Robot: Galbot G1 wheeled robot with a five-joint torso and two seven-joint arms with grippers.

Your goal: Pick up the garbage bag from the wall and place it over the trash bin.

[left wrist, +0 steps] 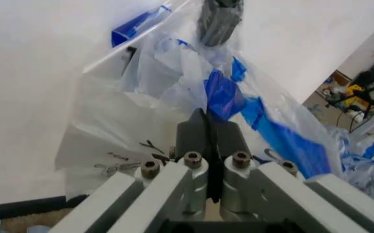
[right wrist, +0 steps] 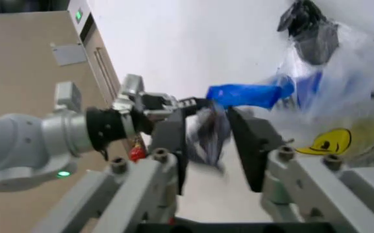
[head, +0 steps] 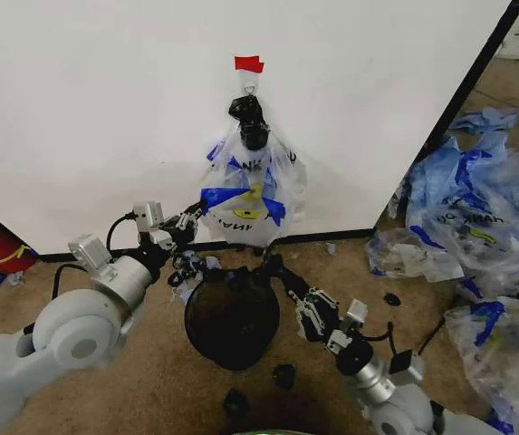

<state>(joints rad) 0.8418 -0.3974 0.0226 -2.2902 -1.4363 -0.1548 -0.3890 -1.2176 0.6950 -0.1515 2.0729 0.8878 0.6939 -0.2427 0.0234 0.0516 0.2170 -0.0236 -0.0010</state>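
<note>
So the garbage bag [head: 245, 195] hangs on the wall [head: 105, 100], with the trash bin [head: 232, 317] on the floor right in front of it. Left gripper [head: 196, 214] is at the bag's left edge, right gripper [head: 273, 265] at the bin's far rim. Heap of bags [head: 476, 217] off to the right.

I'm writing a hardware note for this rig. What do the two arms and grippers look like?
Both arms have rounded light-grey shells, darker joint rings, small silvery camera blocks at the wrist and thin black cables looping alongside. The left gripper and right gripper are black, with flat dark finger pads on silvery-grey linkage bars fastened by round metal bolts. A small green light glows on the left arm.
</note>
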